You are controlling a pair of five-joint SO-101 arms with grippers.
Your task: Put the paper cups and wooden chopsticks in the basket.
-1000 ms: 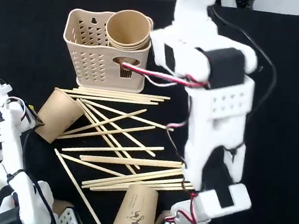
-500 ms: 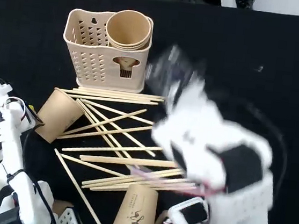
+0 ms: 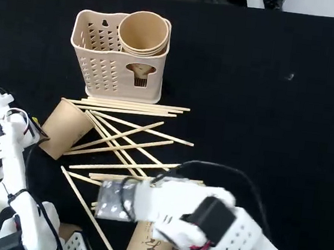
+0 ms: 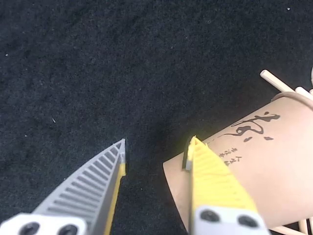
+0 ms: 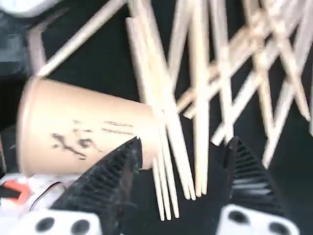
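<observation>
1. Paper, brown: stacked cups (image 3: pixel 143 32) are held nested and upright in one end of the basket (image 3: pixel 101 69), at the far side of the black table (image 3: pixel 266 100). Two more are left on their sides. A printed cup (image 3: pixel 64 128) lies at the edge of the stick pile, and another printed cup (image 3: pixel 148 246) lies at the near edge.
2. Wood: the wooden chopsticks (image 3: pixel 125 144) are spread crossed and overlapped in front of the basket. None is seen inside it.
3. Right gripper (image 5: pixel 183 142): the jaws are held wide apart and nothing is gripped. Several sticks lie between them, and the near printed cup's base is just beside one jaw.
4. Left gripper (image 4: pixel 156 144): the jaws are apart and empty. A print-bearing cup (image 4: pixel 254 156) lies just beside one finger, outside the gap. It is the one at the edge of the stick pile.
5. Hazard: if the right jaws are closed here, several sticks are likely to be pinched askew, or the cup base caught with them. A loose bundle could fan out and be dropped.
6. Hazard: crossed sticks may be dragged along when one is lifted, and the lying cups may be set rolling.
7. Hazard: long sticks brought in at an angle may be knocked against the basket rim or the stacked cups, and the light basket pushed or tipped.
</observation>
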